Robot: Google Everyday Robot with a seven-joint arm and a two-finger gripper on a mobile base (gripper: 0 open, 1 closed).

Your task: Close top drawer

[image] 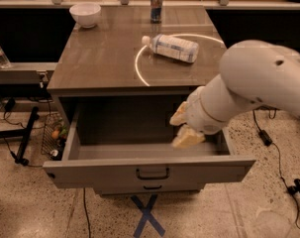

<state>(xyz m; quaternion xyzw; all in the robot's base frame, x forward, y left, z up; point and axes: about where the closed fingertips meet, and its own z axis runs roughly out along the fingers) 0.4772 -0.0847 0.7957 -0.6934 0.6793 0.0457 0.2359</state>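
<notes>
The top drawer [90, 175] of the grey cabinet is pulled far out toward me. Its plain grey inside is bare and its black bail handle [152, 173] sits at the centre of the front panel. My gripper [184, 127] hangs over the right part of the drawer's inside, behind the front panel and just under the cabinet top's edge. Its two tan fingers [188, 138] stand apart with nothing between them. My white arm reaches in from the right and hides the drawer's right side wall.
On the cabinet top [100, 58] lie a plastic bottle [172, 47] on its side, a white bowl [85, 14] and a can [156, 4]. A lower drawer's handle [152, 187] shows below. A blue tape X [147, 214] marks the floor; cables and a wire basket [53, 133] are at left.
</notes>
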